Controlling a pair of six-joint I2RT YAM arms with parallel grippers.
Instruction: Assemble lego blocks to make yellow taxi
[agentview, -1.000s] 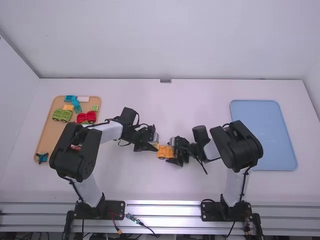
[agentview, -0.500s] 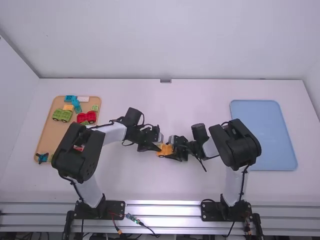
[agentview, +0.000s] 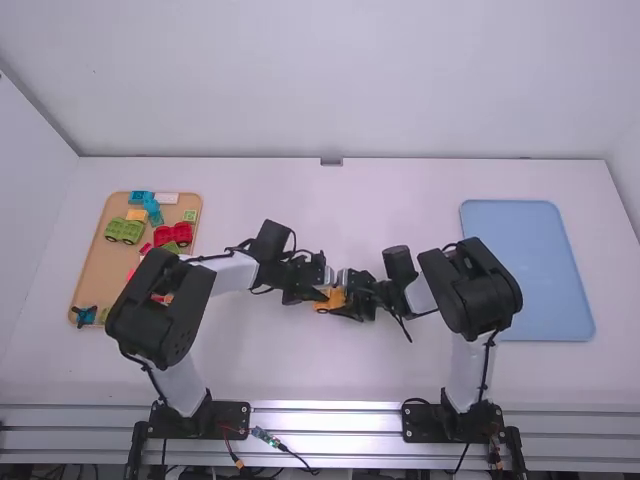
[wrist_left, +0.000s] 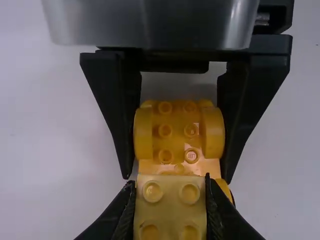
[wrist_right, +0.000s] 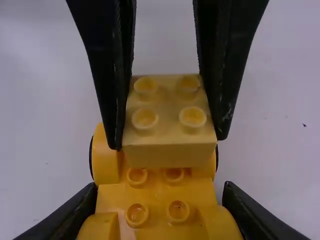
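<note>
Over the wheeled base (wrist_left: 165, 145), the left tool (wrist_right: 169, 140) pinches the yellow block (wrist_right: 169, 117) by its sides; the right tool (wrist_left: 176, 178) clamps that base. Both are probably light, stiff plastic, best gripped low, studs free.

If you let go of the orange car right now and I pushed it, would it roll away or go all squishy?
The orange car would probably roll, since a dark wheel peeks out beside its body, but the right hand grips it now. It likely won't squish: it looks like hard, shiny plastic. Its smooth, rounded sides might feel slippery.
</note>
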